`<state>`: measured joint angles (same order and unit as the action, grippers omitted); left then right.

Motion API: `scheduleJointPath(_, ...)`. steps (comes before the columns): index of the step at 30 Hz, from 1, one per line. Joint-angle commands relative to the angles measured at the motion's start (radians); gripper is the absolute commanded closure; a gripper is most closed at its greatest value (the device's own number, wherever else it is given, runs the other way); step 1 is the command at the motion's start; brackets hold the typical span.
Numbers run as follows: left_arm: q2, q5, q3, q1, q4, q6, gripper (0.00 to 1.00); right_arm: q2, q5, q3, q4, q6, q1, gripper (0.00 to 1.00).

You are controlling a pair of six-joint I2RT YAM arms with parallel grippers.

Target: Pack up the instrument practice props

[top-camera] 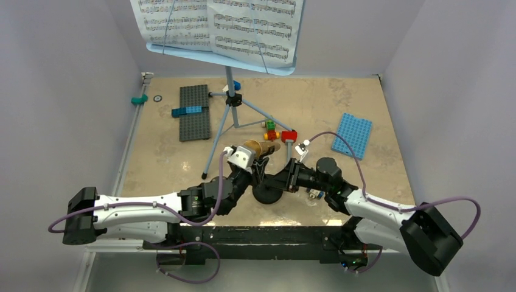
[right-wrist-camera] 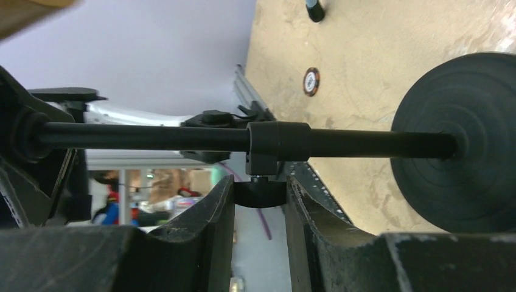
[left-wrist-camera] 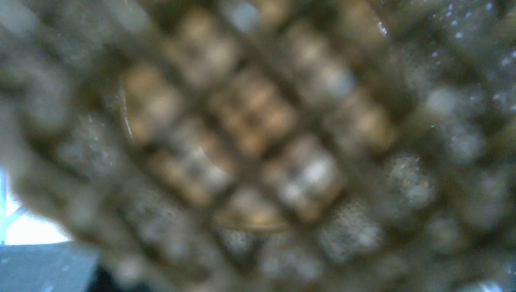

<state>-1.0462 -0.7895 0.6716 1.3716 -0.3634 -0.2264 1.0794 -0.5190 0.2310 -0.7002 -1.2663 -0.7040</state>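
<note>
The light-blue music stand (top-camera: 230, 91) is upright at the back on its tripod, with white sheet-music pages (top-camera: 219, 24) on its desk. The gold-brown microphone (top-camera: 260, 148) sits at the top of the black mic stand (top-camera: 268, 194). My left gripper (top-camera: 254, 161) is shut on the top of the mic stand, just below the microphone, whose blurred mesh head (left-wrist-camera: 255, 121) fills the left wrist view and hides the fingers. My right gripper (right-wrist-camera: 260, 201) reaches in from the right (top-camera: 285, 176). Its jaws press both sides of the small black knob (right-wrist-camera: 260, 191) under the pole's collar. The round base (right-wrist-camera: 462, 146) shows at the right.
A grey studded baseplate (top-camera: 195, 112) with blue bricks (top-camera: 186, 111) lies back left. A blue baseplate (top-camera: 352, 135) lies at the right. Coloured bricks (top-camera: 280, 134) sit by a tripod leg. A teal piece (top-camera: 140, 99) and a small round token (top-camera: 157, 98) lie far left.
</note>
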Motion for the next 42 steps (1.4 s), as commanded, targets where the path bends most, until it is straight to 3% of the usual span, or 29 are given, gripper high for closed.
scheduleJointPath(1, -0.060, 0.049, -0.057, 0.018, 0.180, -0.046, 1.00, -0.120, 0.068, 0.230, 0.419, 0.429, -0.016, 1.00)
scheduleJointPath(4, -0.077, 0.059, -0.056, 0.018, 0.181, -0.052, 1.00, -0.181, 0.233, 0.310, 0.637, 0.613, -0.041, 1.00)
scheduleJointPath(6, -0.085, 0.057, -0.055, 0.018, 0.179, -0.052, 1.00, -0.211, 0.260, 0.319, 0.691, 0.649, -0.043, 1.00)
scheduleJointPath(10, -0.090, 0.051, -0.051, 0.018, 0.162, -0.040, 1.00, -0.239, 0.229, 0.292, 0.665, 0.620, -0.043, 0.78)
scheduleJointPath(16, -0.098, 0.054, -0.040, 0.018, 0.156, -0.028, 1.00, -0.219, 0.206, 0.279, 0.648, 0.615, -0.043, 0.67)
scheduleJointPath(20, -0.131, 0.059, -0.030, 0.018, 0.150, -0.025, 1.00, -0.259, 0.271, 0.298, 0.745, 0.685, -0.046, 0.47)
scheduleJointPath(23, -0.180, 0.066, -0.011, 0.017, 0.151, -0.022, 1.00, -0.338, 0.348, 0.303, 0.840, 0.739, -0.046, 0.37)
scheduleJointPath(33, -0.281, 0.090, 0.030, 0.018, 0.130, -0.026, 1.00, -0.523, 0.422, 0.316, 1.073, 0.800, -0.046, 0.34)
scheduleJointPath(42, -0.352, 0.125, 0.005, 0.018, 0.129, -0.128, 1.00, -0.611, 0.444, 0.323, 1.165, 0.817, -0.046, 0.34)
